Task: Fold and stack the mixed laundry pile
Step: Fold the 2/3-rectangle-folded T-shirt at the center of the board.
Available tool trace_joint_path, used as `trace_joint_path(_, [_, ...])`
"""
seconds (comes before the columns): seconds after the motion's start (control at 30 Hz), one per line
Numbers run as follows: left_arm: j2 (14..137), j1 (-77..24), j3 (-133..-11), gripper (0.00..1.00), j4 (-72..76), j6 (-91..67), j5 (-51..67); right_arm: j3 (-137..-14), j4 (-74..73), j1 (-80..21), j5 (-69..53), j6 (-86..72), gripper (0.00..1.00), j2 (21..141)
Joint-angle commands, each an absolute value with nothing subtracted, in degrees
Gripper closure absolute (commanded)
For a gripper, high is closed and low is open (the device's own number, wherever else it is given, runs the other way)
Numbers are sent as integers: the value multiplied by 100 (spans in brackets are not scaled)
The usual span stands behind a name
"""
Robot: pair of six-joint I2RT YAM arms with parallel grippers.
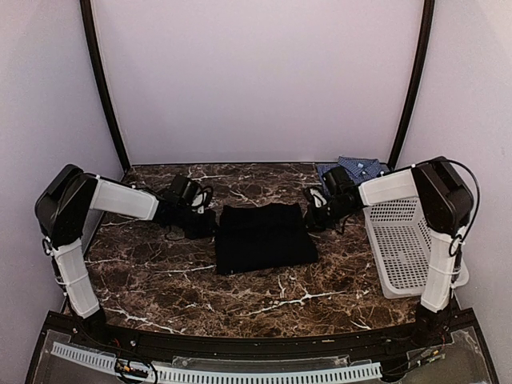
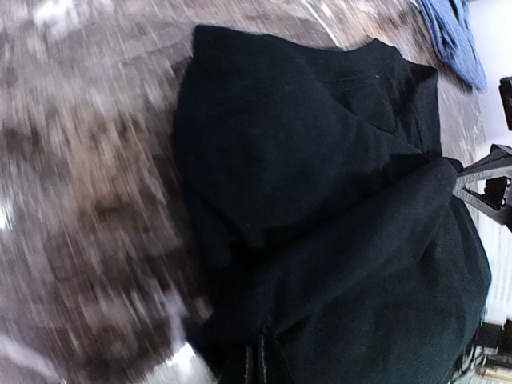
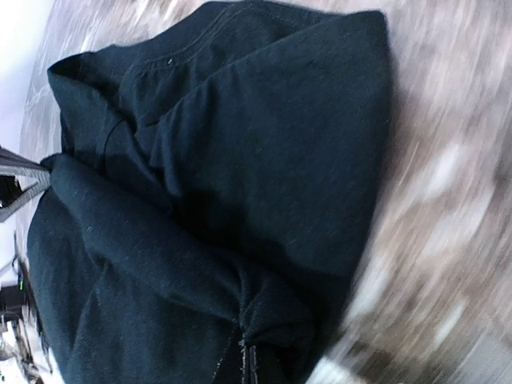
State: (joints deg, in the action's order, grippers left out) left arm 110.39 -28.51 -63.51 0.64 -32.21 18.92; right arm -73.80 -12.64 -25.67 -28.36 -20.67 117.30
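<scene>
One dark marble table [image 1: 160, 276], white-veined. Two garments. Black garment [image 1: 264, 238]: plain, soft, roughly rectangular, at table centre. One white perforated plastic basket [image 1: 400, 240] at table's right edge. Blue-and-white checked shirt [image 1: 352, 168] crumpled at basket's far end. Two grippers: left gripper [image 1: 206, 226] and right gripper [image 1: 312, 214] each clamped on black garment, on opposite sides. Wrist views alone show pinched cloth ridge and stitched seam; top view shows whole outline.

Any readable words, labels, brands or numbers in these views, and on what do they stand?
None can be read in any view.
Black garment: plain, no print or tag showing.
Checked shirt: no label visible.
White basket: no marking.
Both wrist views are motion-blurred and show mostly cloth and tabletop.
</scene>
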Motion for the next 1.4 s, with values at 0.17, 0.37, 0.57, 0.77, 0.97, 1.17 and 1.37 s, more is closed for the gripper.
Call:
trace_joint_path(0.17, [8819,-3188,-5082,100,-213,-3533,1617,-5754,-1163,-2957,-2734,-2535,100,9451])
trace_joint_path(0.37, [8300,-3199,-5524,100,-646,-3277,1472,-6378,-2003,-2940,-2550,-2143,100,9152])
trace_joint_path(0.57, [8984,-2989,-6272,100,-693,-3004,1387,-7106,-2080,-2659,-2433,-1803,100,9908])
trace_joint_path(0.77, [10375,-2645,-6678,100,332,-2995,1589,-7727,-1410,-2415,-2548,-1694,100,11266])
trace_joint_path(0.97, [11612,-2532,-7285,100,619,-2930,1773,-8356,-1084,-2363,-2677,-1803,100,12348])
trace_joint_path(1.17, [11549,-2544,-6827,100,538,-3056,1863,-7893,-1032,-2389,-2738,-1898,100,12217])
trace_joint_path(1.37, [10580,-2877,-5463,100,407,-3209,1662,-6373,-809,-2775,-2749,-2122,100,11287])
